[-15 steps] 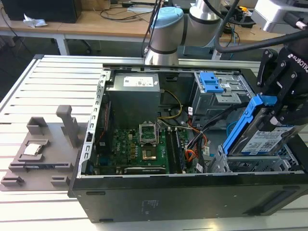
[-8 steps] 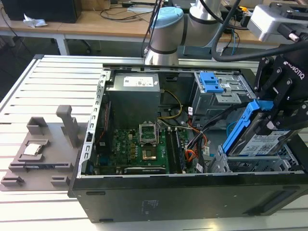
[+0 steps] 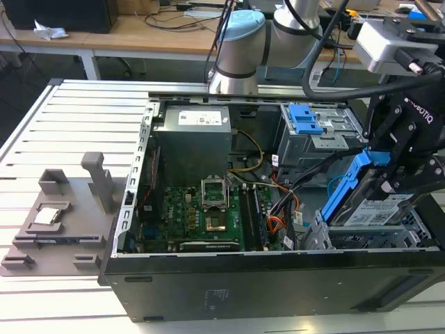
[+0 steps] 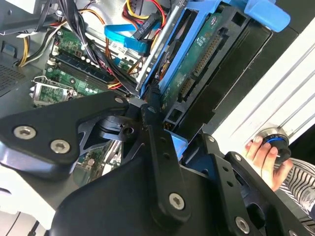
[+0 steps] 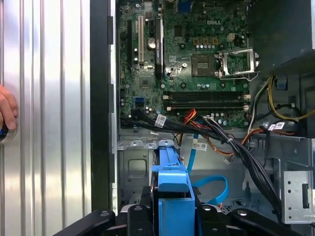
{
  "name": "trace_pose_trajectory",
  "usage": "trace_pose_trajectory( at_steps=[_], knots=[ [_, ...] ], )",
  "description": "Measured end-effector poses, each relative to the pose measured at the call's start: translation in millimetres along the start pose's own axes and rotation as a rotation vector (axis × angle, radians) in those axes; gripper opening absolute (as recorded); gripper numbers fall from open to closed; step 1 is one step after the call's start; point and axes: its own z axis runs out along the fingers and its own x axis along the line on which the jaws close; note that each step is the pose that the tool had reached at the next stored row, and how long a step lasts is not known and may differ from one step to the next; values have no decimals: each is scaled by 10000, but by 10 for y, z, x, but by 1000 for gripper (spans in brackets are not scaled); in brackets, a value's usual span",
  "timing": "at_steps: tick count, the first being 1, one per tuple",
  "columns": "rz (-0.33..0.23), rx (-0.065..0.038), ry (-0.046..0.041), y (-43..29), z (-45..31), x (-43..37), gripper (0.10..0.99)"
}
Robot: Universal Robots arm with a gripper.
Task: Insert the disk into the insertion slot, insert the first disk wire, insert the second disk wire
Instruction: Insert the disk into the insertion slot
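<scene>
One disk (image 3: 379,209), silver with a white label and a blue plastic frame, hangs tilted in the end effector (image 3: 384,174) at the exterior view's right. Its low end is at the mouth of the slot (image 3: 325,240), the low grey perforated cage in the near corner of the open computer case (image 3: 208,292). The fingers are closed on the raised end of the blue frame. The disk does not lie flat in the bay, and how deep the low end sits I cannot tell.

To seat it well, I judge the frame's long edges must run parallel to the cage walls, and the tilt must ease out as the disk slides, or a corner may catch on the sheet-metal rim. In the first wrist view the black cables (image 5: 236,147) and the flat blue cable (image 5: 214,189) lie just beside the frame's path, so they could be trapped under it. The plastic frame may flex, so a gentle push suits it.

The arm (image 3: 236,49) rises behind the case and reaches over to the exterior view's right, wrist bent down. In the second wrist view a person's hand (image 4: 263,152) rests on a round knob on the bench (image 3: 42,125).
</scene>
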Motion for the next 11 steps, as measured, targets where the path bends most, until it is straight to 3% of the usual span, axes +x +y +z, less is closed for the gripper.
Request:
trace_pose_trajectory(
  at_steps=[5, 6, 11],
  knots=[
    [0, 1, 4, -1, 26, 0, 376],
    [0, 0, 2, -1, 27, 0, 443],
    [0, 0, 3, -1, 27, 0, 427]
  ],
)
